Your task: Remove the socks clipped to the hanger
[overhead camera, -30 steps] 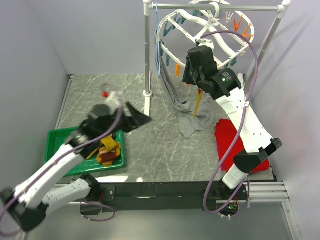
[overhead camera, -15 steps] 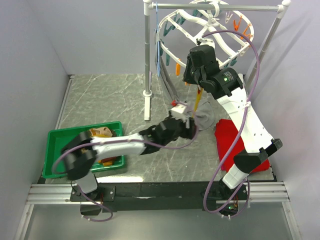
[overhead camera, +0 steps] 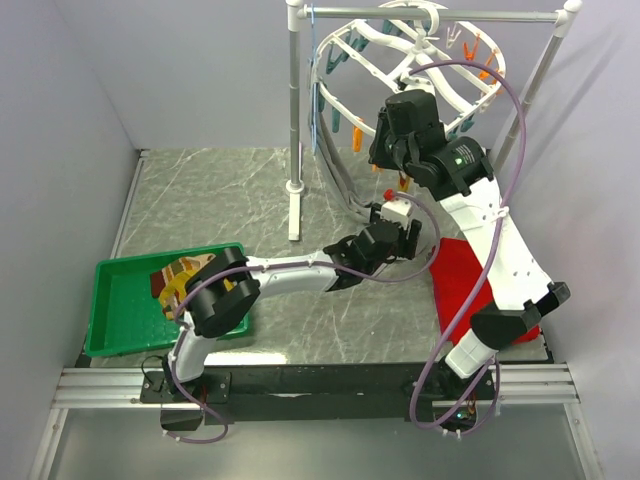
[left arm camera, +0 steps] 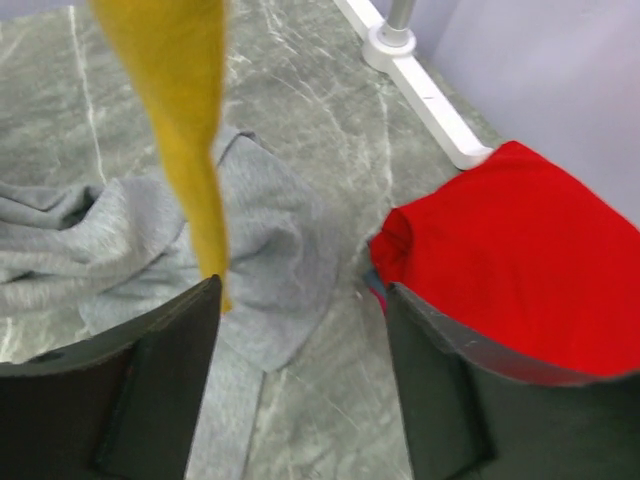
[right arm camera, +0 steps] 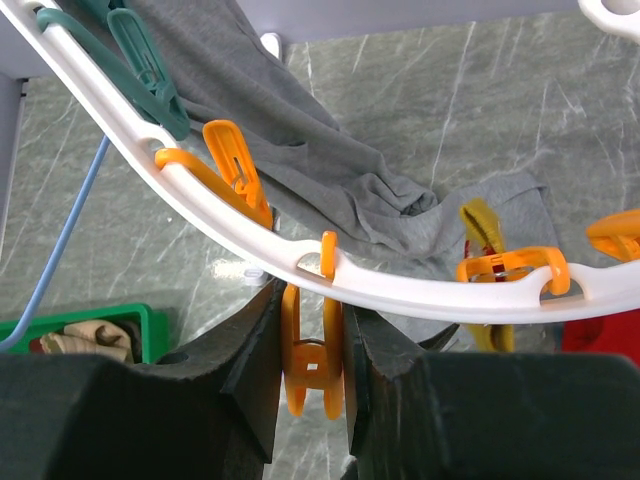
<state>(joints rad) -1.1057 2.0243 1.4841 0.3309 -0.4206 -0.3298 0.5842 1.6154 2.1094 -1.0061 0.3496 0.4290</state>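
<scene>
The white round hanger (overhead camera: 352, 42) hangs from the rail, its rim (right arm camera: 430, 298) crossing the right wrist view. My right gripper (right arm camera: 312, 345) (overhead camera: 392, 160) is shut on an orange clip (right arm camera: 312, 375) under that rim. In the neighbouring orange clip (right arm camera: 512, 270) a mustard sock (right arm camera: 480, 225) is pinched and hangs down (left arm camera: 185, 130). My left gripper (left arm camera: 303, 300) (overhead camera: 408, 240) is open low over the floor. The sock's tip hangs just beyond its left finger (left arm camera: 150, 390), and nothing lies between the jaws. Other socks (overhead camera: 185, 280) lie in the green tray (overhead camera: 115, 300).
A grey tank top (left arm camera: 270, 240) trails from a thin blue wire hanger (right arm camera: 60, 240) onto the floor under the left gripper. A red cloth (left arm camera: 510, 270) lies to its right. Teal clips (right arm camera: 140, 60) and more orange ones sit on the rim. The rack's post (overhead camera: 294, 100) stands behind.
My left arm has swung from above the green tray across to the right, ending under the hanger beside the mustard sock. The right arm has stayed on its clip.
</scene>
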